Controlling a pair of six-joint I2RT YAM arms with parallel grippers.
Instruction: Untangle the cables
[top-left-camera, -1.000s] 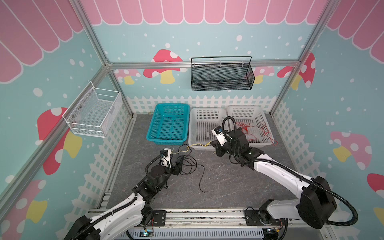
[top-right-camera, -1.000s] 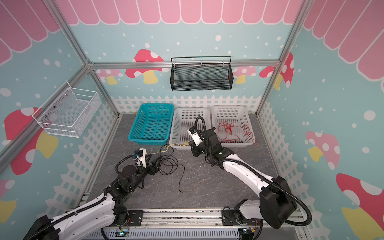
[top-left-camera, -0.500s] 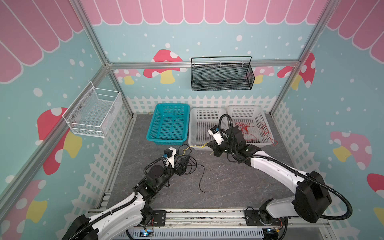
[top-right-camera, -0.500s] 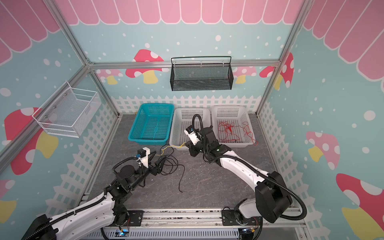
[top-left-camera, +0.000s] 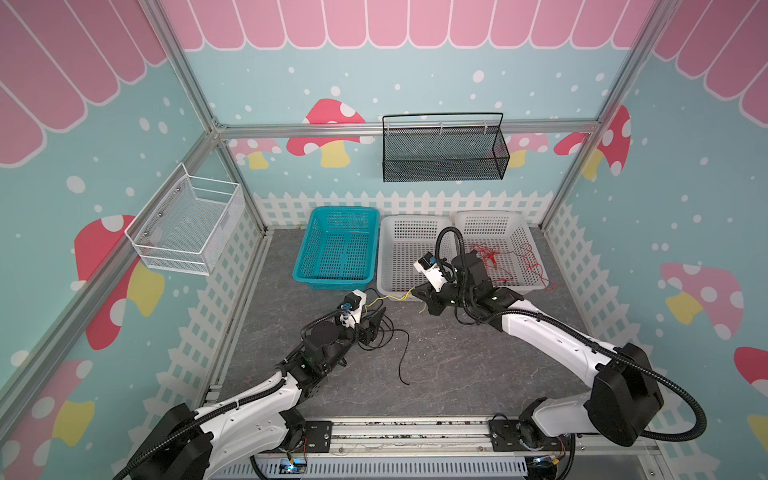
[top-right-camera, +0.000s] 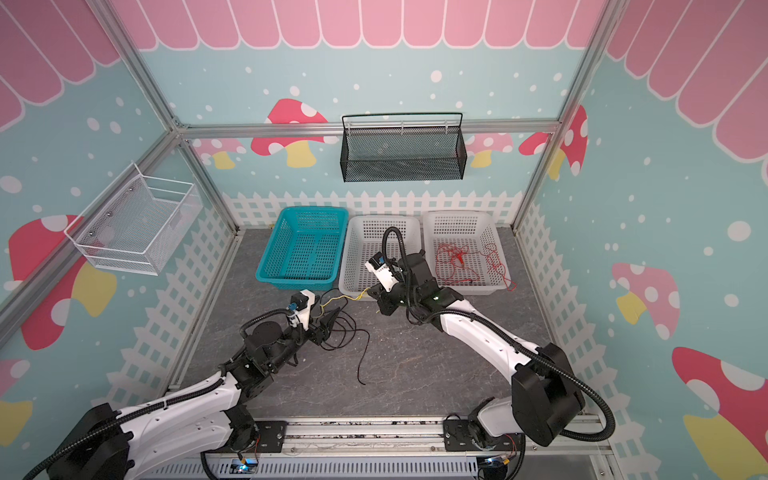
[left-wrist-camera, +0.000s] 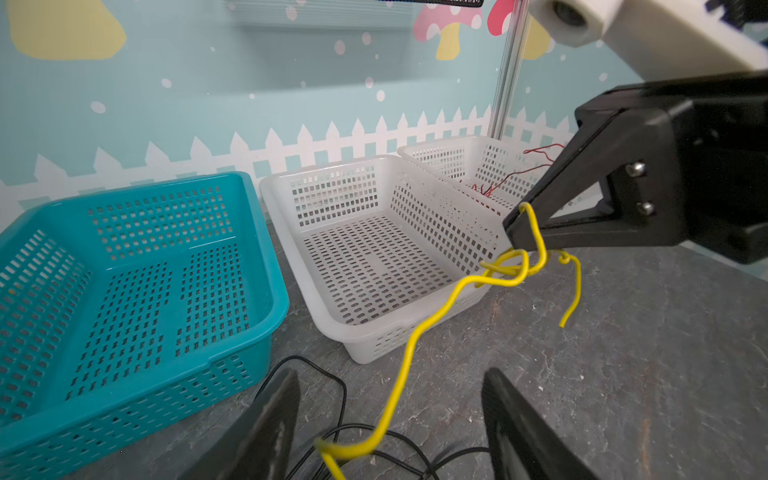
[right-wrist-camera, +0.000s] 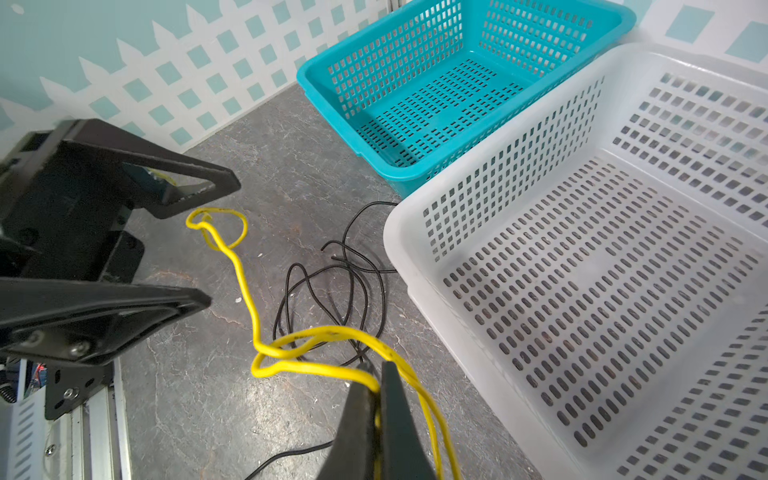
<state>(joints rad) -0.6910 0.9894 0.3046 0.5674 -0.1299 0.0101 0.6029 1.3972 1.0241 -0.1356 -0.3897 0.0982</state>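
On the grey mat (top-left-camera: 457, 365), front of the basket row: right gripper (top-left-camera: 419, 294) pinched tight on the yellow cable (top-left-camera: 388, 297). The right wrist view shows both fingers pressed together with yellow strands caught between them (right-wrist-camera: 376, 374). A kinked loop sits just beside the tips and a short yellow tail hangs below (left-wrist-camera: 569, 291). From there the yellow cable runs through the air, off the mat, past the front corner of the middle white basket (top-left-camera: 415, 218) toward the left gripper (top-left-camera: 376, 318). Left gripper jaws stand well apart. The yellow cable passes between its fingers (left-wrist-camera: 274, 415) without being clamped, and its looped end lies between the two tips in the right wrist view (right-wrist-camera: 218, 243). Black cable (top-left-camera: 399, 345): loose coil on the mat just under and beside the left gripper, with one end trailing toward the near edge. Yellow crosses over the black loops; cannot tell whether the two are knotted. Red cable (top-left-camera: 511, 257): tangled heap inside the right white basket (top-left-camera: 486, 214), one strand over the front rim onto the mat. Teal basket (top-left-camera: 328, 282) is leftmost in the row. Both top views agree on this layout.
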